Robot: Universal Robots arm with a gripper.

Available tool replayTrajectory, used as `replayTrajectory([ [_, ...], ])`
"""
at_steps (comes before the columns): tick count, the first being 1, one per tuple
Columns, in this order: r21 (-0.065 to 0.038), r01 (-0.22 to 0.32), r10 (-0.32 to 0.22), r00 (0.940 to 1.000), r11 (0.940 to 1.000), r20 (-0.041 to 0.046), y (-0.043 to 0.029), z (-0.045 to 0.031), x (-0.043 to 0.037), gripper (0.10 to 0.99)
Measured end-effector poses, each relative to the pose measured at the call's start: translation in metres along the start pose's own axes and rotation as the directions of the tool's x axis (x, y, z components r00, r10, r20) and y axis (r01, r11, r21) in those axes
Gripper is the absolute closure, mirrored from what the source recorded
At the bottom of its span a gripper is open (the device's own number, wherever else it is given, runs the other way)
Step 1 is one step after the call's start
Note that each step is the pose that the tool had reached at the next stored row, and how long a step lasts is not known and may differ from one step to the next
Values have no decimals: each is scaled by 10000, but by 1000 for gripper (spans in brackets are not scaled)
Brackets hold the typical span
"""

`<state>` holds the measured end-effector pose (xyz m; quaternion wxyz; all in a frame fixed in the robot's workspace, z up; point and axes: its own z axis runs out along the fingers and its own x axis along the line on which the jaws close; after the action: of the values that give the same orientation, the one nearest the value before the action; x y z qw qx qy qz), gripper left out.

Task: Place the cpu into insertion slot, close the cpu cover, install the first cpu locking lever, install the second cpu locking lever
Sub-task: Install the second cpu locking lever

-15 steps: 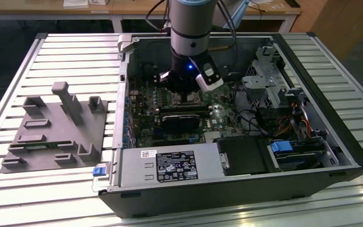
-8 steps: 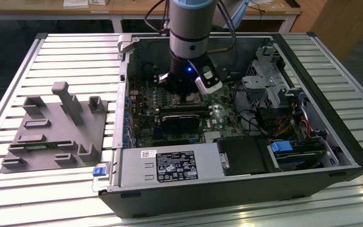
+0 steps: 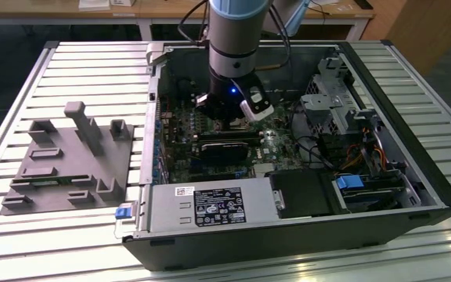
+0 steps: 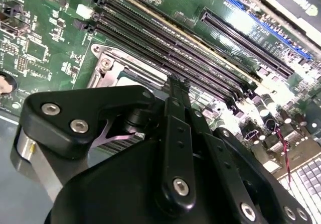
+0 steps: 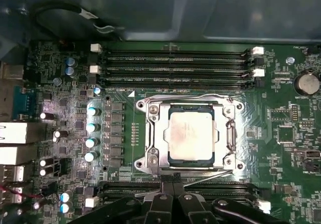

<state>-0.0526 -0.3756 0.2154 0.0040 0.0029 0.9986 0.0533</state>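
First wrist view shows the motherboard [image 5: 60,63], and at its middle the insertion slot [image 5: 150,156] with the cpu [image 5: 190,135] seated inside. The cpu cover [image 5: 229,133] lies closed over it; only one lever seems latched. The gripper [image 5: 173,194], fingers together, holds nothing beside the slot.

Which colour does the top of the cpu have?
Dull silver-grey, clearest in the first wrist view: the cpu.
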Motion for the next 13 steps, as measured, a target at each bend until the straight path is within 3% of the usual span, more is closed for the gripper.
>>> replayTrajectory([
  [1, -18, 1, -1, 10000, 10000, -2, -2, 4, 3, 980],
  [4, -305, -2, 2, 10000, 9995, -2, -16, 6, 17, 980],
  [5, -352, -3, 3, 10000, 9994, -3, -26, 5, 23, 980],
  [13, -506, 15, -15, 10000, 9987, -5, -116, -2, 72, 980],
])
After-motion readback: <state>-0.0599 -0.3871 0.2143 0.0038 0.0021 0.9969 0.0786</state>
